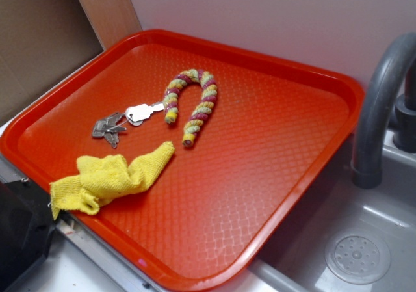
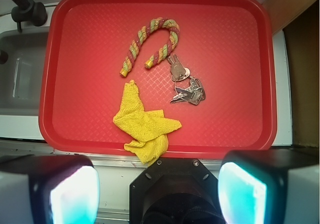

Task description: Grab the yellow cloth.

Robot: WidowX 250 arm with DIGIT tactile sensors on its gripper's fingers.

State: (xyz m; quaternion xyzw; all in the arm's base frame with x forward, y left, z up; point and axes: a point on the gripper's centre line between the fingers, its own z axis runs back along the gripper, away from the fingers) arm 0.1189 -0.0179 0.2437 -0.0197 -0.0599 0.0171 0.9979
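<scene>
Hovering well above the red tray (image 2: pixel 260 74) with fingers spread, the hand (image 2: pixel 159 191) is only lining up on the yellow cloth (image 2: pixel 144 125) lying crumpled at the tray's near edge, needing to descend onto it, clear of the keys (image 2: pixel 187 92).

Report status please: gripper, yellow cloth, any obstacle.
Gripper open, high above, holding nothing. Wrinkled yellow terry cloth on red plastic tray, overhanging near rim. Striped cane-shaped rope toy and metal keys nearby, apart from cloth.

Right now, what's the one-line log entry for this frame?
phase: pre-grasp | gripper: open, above tray edge | yellow cloth: crumpled, near tray edge, untouched | nearby: keys, striped toy
</scene>
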